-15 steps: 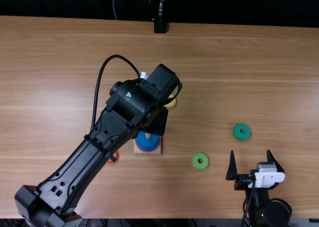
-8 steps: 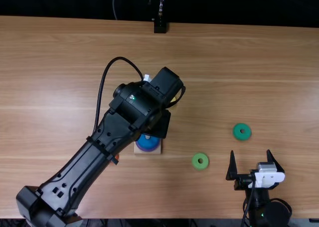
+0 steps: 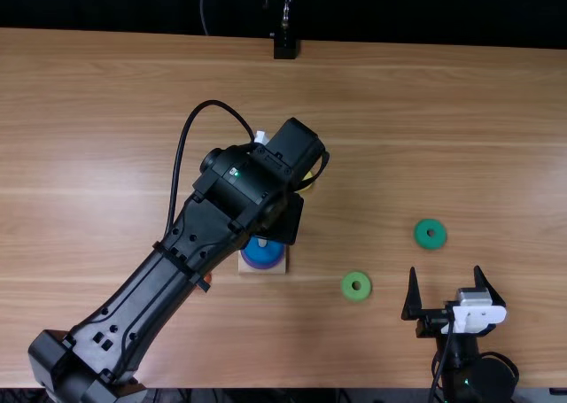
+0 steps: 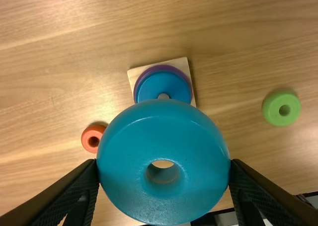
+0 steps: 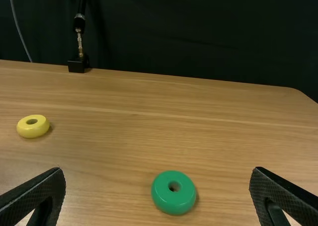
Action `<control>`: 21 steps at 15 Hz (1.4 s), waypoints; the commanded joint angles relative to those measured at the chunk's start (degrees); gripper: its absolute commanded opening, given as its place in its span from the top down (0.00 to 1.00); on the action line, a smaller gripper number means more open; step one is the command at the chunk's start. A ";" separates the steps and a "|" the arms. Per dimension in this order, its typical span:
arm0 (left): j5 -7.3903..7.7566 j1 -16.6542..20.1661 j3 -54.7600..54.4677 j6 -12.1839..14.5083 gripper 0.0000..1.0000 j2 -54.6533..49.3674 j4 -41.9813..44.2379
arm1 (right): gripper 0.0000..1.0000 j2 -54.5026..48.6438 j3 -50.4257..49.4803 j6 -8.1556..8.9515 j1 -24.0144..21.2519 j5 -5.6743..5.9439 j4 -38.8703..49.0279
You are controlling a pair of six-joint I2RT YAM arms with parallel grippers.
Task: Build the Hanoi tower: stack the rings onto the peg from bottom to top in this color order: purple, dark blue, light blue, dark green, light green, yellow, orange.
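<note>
Two rings sit on the wooden base [image 4: 174, 63], purple [image 4: 139, 80] underneath, dark blue [image 4: 149, 86] on top, with the peg [image 4: 163, 96] poking up through the middle. And here's the left end effector [image 3: 282, 220], over the base area in the top view, where the left arm [image 3: 190, 244] covers much of the action. Switch to the left wrist view and there it is: the light blue ring [image 4: 164, 136], clamped between both fingers, one on each side, its round hole facing the camera. The orange ring [image 4: 93, 138] is a mere sliver beside the arm in the top view, yet the left wrist view gives nearly all of it, lying on the counter [image 3: 443, 137] near the base. The yellow ring [image 5: 33, 126] peeks past the left arm from above; the right wrist view has it whole, flat on the counter. Over on the right side of the top view, the right end effector [image 3: 446, 279] is wide open and empty, and its own wrist view puts the dark green ring [image 5: 174, 206] out beyond the gap between those parted fingers. The light green ring [image 3: 356, 296] lies flat between the base and the right end effector, well apart from both, hole upward.
</note>
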 commanded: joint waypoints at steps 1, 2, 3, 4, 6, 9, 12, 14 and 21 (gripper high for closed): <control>-0.22 -0.50 1.88 -0.78 1.00 -0.81 0.16 | 0.00 -0.73 -0.92 -0.06 -0.11 0.63 -0.79; -0.22 -0.50 1.88 -0.89 1.00 -0.81 0.06 | 0.00 -0.73 -0.92 -0.06 -0.11 0.73 -0.79; -0.22 -0.50 1.88 -0.78 1.00 -0.81 0.06 | 0.00 -0.73 -0.92 -0.06 -0.11 0.63 -0.79; -0.22 -0.50 1.79 -0.78 1.00 -0.55 0.16 | 0.00 -0.73 -0.92 -0.17 -0.11 0.63 -0.79; -0.22 -0.33 1.79 -0.78 1.00 0.86 0.06 | 0.00 -0.73 -0.84 -0.06 -0.11 0.73 -0.79; -0.11 -0.24 1.79 -0.57 1.00 1.21 0.06 | 0.00 -0.73 -0.92 -0.06 -0.11 0.73 -0.79; -0.11 -0.06 1.62 -0.57 1.00 1.65 -0.26 | 0.00 -0.73 -0.92 -0.06 -0.20 0.73 -0.79; -0.11 0.02 1.62 -0.57 1.00 2.71 -0.26 | 0.00 -0.73 -0.84 -0.06 -0.11 0.63 -0.79; 1.89 0.11 1.62 -0.68 0.25 2.88 -0.47 | 0.00 -0.73 -0.92 -0.06 -0.11 0.63 -0.79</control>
